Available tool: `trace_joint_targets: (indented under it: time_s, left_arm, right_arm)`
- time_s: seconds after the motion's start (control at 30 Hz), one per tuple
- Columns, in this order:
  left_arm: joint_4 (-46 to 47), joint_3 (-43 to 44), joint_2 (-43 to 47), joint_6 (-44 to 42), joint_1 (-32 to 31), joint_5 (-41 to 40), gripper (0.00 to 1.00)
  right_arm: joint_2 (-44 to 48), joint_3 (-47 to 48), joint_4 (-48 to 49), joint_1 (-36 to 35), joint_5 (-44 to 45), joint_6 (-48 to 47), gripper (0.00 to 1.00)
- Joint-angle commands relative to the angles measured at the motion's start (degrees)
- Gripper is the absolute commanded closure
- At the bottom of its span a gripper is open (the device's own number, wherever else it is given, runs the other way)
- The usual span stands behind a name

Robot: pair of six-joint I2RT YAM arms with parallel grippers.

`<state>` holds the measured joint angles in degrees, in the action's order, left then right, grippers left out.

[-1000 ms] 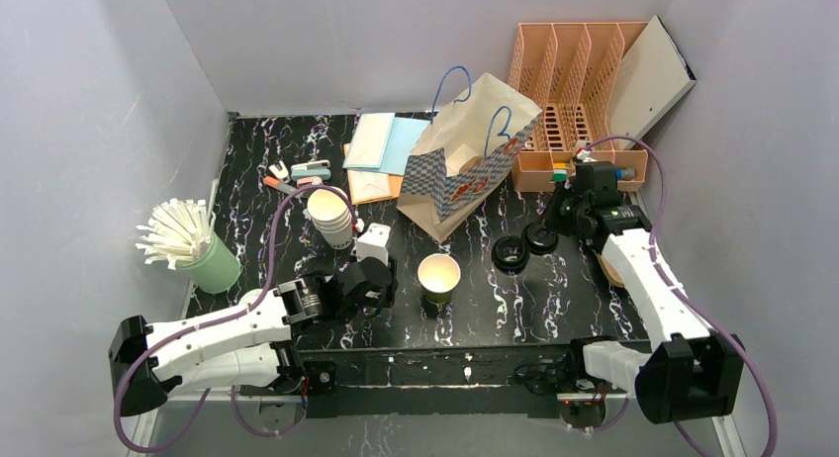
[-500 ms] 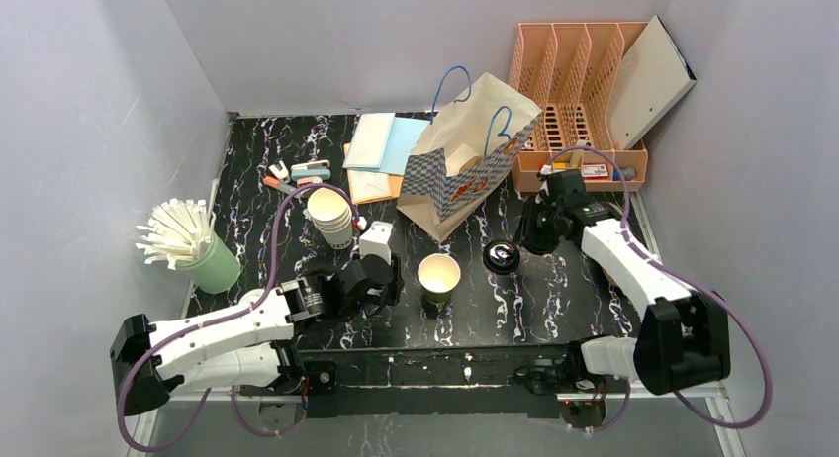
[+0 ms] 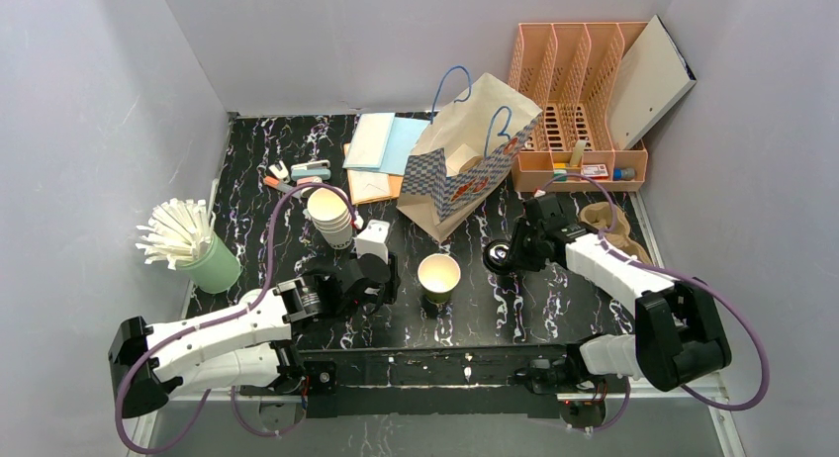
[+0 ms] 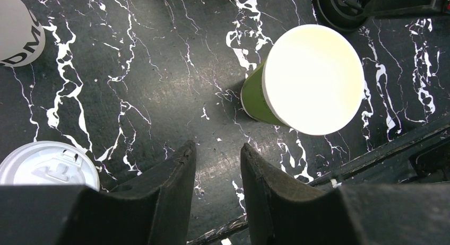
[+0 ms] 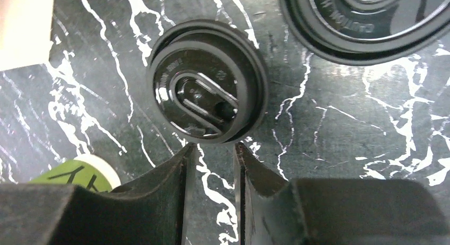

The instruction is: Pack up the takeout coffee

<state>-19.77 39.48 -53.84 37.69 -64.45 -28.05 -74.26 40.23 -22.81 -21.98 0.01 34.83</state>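
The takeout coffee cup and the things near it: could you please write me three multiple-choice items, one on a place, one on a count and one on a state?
1. In the top view, where is the takeout coffee cup?
A. Inside the paper bag
B. On the table, in front of the paper bag
C. In the peach organiser

2. How many black lids does the right wrist view show?
A. Two
B. One
C. Four

3. What state is the cup in?
A. Closed with a lid
B. Lying on its side
C. Upright, with no lid

Answers:
1. B, as the cup stands on the marbled surface, apart from the bag and on its near side.
2. A, as one lid shows whole and a second is cut off by the top edge.
3. C, as the left wrist view looks straight into its pale open mouth.
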Motion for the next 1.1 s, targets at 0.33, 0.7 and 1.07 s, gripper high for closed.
trace_joint_targets:
  time_s: [0.33,0.7,1.07]
  left_arm:
    - [-1.05,1.71,-0.44,-1.39,0.63,-2.37,0.65]
    - [-2.53,2.53,-0.13,-2.01,0.81,-2.83,0.65]
    - [-2.82,3.77,0.84,-2.20,0.81,-1.95,0.65]
  right_arm:
    - [-3.22,1.04,3.88,-0.84,11.77,6.91,0.66]
    - [-0.86,3.71,-0.04,-0.85,10.45,4.89,0.84]
    - [10.89,11.09,-12.59,-0.92,-3.22,-8.46,0.93]
